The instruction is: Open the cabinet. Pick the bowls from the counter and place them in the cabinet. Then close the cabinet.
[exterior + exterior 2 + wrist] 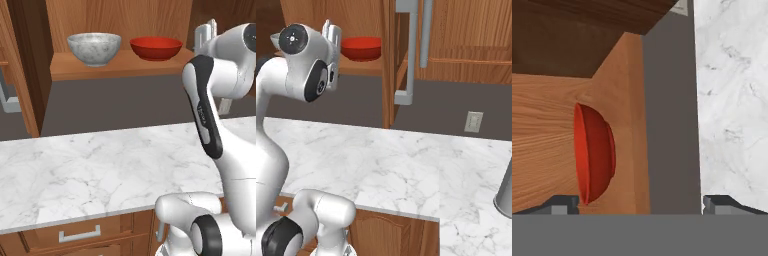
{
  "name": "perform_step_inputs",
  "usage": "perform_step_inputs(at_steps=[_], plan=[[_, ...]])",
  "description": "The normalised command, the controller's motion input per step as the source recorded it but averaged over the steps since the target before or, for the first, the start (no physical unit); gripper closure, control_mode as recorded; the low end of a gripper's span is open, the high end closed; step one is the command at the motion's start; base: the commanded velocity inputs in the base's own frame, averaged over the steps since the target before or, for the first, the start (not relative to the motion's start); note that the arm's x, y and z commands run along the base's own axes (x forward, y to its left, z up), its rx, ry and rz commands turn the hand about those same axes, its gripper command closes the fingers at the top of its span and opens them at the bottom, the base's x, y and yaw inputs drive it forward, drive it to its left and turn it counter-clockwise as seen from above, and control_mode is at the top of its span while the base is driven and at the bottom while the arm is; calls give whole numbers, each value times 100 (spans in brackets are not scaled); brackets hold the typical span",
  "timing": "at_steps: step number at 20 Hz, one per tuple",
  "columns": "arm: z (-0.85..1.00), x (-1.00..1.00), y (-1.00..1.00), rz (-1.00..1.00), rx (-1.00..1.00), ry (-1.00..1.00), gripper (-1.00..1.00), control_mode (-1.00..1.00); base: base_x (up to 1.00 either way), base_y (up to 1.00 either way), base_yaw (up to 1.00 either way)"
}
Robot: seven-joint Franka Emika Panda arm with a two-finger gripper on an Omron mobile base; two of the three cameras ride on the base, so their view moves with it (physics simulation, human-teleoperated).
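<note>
Red bowl (156, 48) and marble-look bowl (94, 48) sit side by side on the cabinet shelf (70, 67); the pincer (639, 202) is spread, empty.

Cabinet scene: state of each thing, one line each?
cabinet: doors open
marble bowl: upright on cabinet shelf
red bowl: upright on shelf, beside the marble bowl
hand: open, holding nothing, close to the red bowl
counter: no bowls left on it

marble bowl (94, 48), red bowl (156, 48), cabinet shelf (120, 66)
</note>
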Motion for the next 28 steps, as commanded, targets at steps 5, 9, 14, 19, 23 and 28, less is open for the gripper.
perform_step_inputs(at_steps=[5, 9, 14, 19, 23, 28], plan=[[18, -100, -3, 0, 2, 3, -100, -100, 0, 0, 0], [13, -100, -4, 0, 0, 1, -100, -100, 0, 0, 0], [11, -100, -8, 0, 0, 1, -100, -100, 0, 0, 0], [1, -100, -14, 0, 0, 0, -100, -100, 0, 0, 0], [0, -100, -16, 0, 0, 0, -100, -100, 0, 0, 0], [0, -70, -30, 0, 1, 1, -100, -100, 0, 0, 0]])
